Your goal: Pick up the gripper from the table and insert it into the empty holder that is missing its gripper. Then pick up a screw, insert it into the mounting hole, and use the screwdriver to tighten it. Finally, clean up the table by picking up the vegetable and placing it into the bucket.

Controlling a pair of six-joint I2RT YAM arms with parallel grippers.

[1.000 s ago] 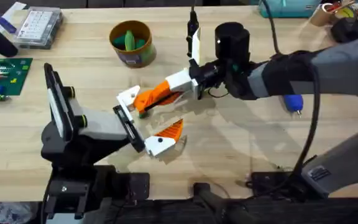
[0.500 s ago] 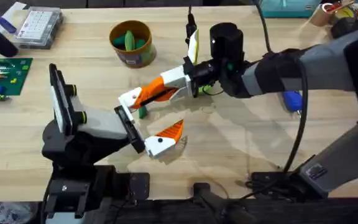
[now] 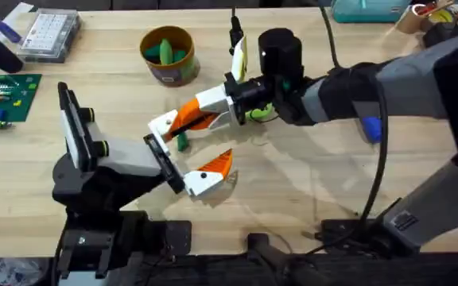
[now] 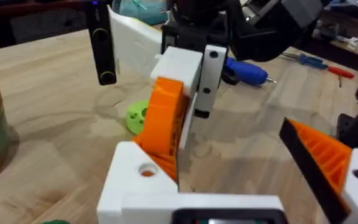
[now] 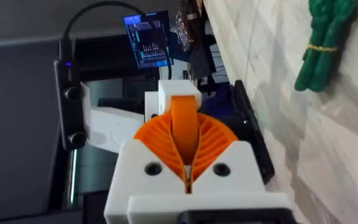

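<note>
Pale plank worktop (image 3: 293, 183) spreads across the overhead frame. The right gripper (image 3: 183, 121) reaches from the right side toward the centre, its jaws closed on the loose gripper finger (image 5: 185, 127), an orange ribbed piece on a white base that the right wrist view shows pinched between the two pads. The left gripper (image 3: 189, 155) comes up from the lower left, and its own jaws stand open: one side is a bare white holder (image 4: 143, 180) touching the held finger, the other carries an orange ribbed pad (image 3: 217, 165) lower in the frame. A dark-green vegetable (image 3: 182, 142) lies on the worktop just beneath the meeting grippers. The mustard-yellow bucket (image 3: 167, 56) sits in the upper left of centre with green pieces inside. A blue-handled screwdriver (image 3: 372, 129) lies right of centre, partly under the right arm.
</note>
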